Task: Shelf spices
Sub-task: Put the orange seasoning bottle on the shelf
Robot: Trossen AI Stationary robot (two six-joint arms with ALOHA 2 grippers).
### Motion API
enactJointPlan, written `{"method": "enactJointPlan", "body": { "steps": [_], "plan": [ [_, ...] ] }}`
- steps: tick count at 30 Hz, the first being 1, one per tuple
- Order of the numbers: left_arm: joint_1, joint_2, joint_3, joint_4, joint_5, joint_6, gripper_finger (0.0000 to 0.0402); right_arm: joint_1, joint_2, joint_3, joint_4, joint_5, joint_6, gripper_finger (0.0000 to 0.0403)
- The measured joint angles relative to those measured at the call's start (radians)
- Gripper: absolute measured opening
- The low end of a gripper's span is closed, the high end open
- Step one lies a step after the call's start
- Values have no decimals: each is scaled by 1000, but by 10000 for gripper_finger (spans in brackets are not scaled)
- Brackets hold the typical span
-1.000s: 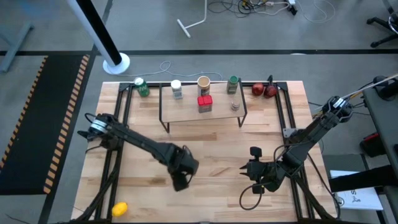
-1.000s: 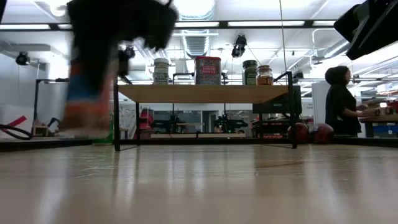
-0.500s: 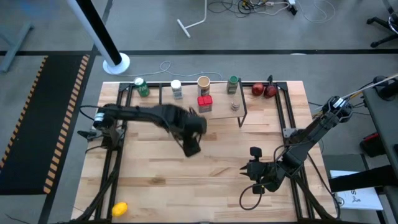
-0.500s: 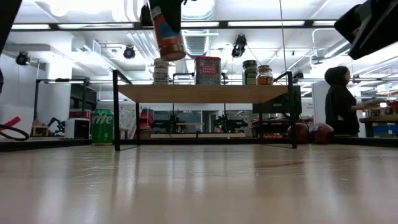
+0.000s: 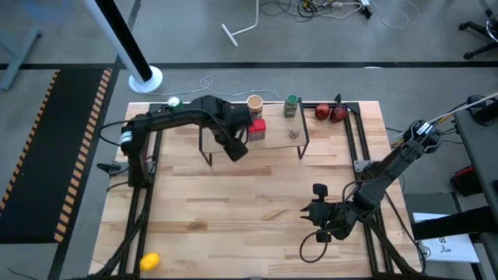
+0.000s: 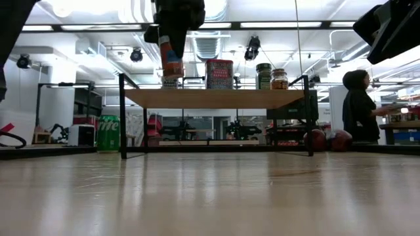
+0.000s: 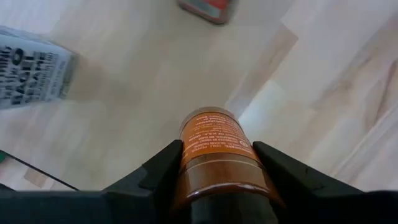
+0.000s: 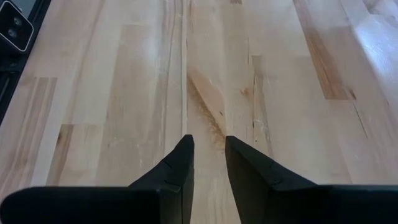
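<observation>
Left claw [image 7: 214,171] grips brown jar [image 7: 214,152] (orange label, unreadable) above shelf [image 6: 213,98]

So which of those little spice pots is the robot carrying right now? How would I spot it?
Find the shelf, the low black-legged rack with a pale top at the far side of the table. Above its left end the left gripper holds the brown jar in the air. Unlike the red square tin and green-capped jar standing on the shelf, it has an orange label and touches nothing below.
</observation>
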Motion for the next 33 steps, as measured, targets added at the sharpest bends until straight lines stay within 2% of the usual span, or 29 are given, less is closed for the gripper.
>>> {"method": "enactJointPlan", "body": {
  "steps": [14, 26, 33],
  "plan": [
    [109, 0, -12, -6, 2, 48, 169, 0, 0, 0, 0, 0, -3, 48],
    [148, 5, -12, 14, -2, 112, 177, 0, 0, 0, 0, 0, -3, 74],
    [148, 34, -13, -1, 7, 144, 178, 0, 0, 0, 0, -1, -3, 69]
  ]
}}
